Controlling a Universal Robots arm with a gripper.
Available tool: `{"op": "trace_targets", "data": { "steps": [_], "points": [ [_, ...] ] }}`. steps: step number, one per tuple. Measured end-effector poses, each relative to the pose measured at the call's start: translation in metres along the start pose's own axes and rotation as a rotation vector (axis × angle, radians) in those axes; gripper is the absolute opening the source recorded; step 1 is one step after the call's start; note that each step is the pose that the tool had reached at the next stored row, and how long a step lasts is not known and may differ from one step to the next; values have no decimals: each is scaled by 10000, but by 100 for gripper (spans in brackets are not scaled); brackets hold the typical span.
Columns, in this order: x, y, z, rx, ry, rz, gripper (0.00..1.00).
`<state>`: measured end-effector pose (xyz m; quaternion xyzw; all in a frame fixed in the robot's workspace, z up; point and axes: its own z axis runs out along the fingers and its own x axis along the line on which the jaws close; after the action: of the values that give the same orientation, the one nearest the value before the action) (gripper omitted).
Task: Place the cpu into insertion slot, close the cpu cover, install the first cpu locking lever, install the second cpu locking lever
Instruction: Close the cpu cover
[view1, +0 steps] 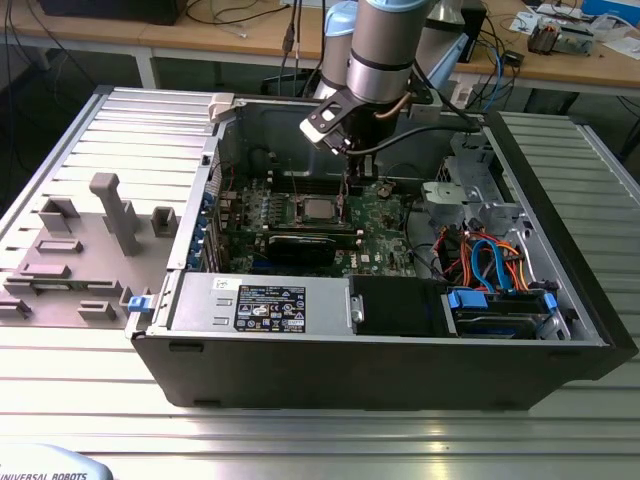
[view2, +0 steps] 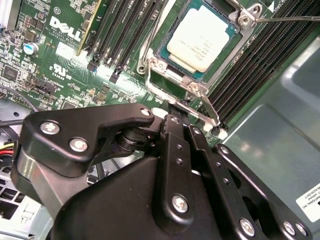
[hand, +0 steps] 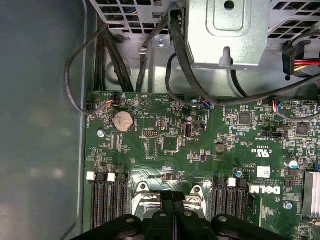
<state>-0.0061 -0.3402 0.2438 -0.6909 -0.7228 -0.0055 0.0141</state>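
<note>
The cpu (view2: 202, 37), a pale silver square chip, lies flat in the insertion slot (view2: 161, 54) on the green motherboard (view2: 60, 60). The cpu cover (view2: 172, 79), a thin metal frame, stands open, raised at the side of the socket nearest my gripper. One thin wire locking lever (view2: 290, 19) sticks out from a corner of the socket. My gripper (view2: 172, 107) is shut, its black tips right at the raised cover's edge; whether they touch it is unclear. In the exterior view the gripper (view1: 345, 198) hangs just at the right of the cpu (view1: 318, 209).
Long black memory slots (view2: 260, 65) flank the socket on both sides. A long black expansion card (view1: 300, 245) lies in front of the socket. Cables (hand: 125, 55) and a grey drive cage (hand: 225, 30) crowd one end of the case; its walls (view1: 230, 150) enclose the board.
</note>
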Motion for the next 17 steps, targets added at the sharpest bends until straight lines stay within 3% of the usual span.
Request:
{"op": "trace_targets", "data": {
  "steps": [11, 17],
  "points": [
    [1, -22, 1, 1, -1, 2, 11],
    [4, -100, 21, 0, 0, -1, 11]
  ]
}}
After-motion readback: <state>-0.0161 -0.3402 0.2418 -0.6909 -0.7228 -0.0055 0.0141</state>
